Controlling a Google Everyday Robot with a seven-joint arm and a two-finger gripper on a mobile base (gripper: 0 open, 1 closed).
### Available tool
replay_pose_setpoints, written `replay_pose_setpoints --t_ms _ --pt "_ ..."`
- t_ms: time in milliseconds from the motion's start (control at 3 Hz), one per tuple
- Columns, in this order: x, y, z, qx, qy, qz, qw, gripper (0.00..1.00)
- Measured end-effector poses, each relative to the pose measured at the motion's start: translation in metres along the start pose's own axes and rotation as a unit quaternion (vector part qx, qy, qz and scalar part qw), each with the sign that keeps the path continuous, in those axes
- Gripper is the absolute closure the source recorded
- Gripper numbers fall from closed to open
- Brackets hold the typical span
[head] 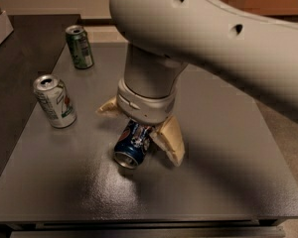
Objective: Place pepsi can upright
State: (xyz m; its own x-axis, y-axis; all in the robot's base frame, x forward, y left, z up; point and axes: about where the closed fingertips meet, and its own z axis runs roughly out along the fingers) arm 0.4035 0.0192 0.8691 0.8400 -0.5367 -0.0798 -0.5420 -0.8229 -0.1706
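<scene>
Blue pepsi can point(130, 147) lies on its side mid-frame, silver top facing the bottom edge; the gripper point(140, 134) straddles it, tan fingers spread apart.

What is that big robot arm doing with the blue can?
The robot's hand hangs right over the pepsi can, which lies on its side on the grey table. Its fingers are open, one on each side of the can, not yet gripping it. A white-silver can and a green can stand upright nearby.
</scene>
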Motion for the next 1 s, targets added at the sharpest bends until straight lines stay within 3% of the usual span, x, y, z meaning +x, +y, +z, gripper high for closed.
replay_pose_setpoints --t_ms 333,667,1000 --pt "-0.012 0.002 0.017 -0.026 0.003 -0.056 0.9981 0.00" --pt "-0.014 0.002 0.028 -0.043 0.010 -0.089 0.9951 0.00" --pt "-0.011 0.000 0.032 -0.050 0.020 -0.103 0.9932 0.18"
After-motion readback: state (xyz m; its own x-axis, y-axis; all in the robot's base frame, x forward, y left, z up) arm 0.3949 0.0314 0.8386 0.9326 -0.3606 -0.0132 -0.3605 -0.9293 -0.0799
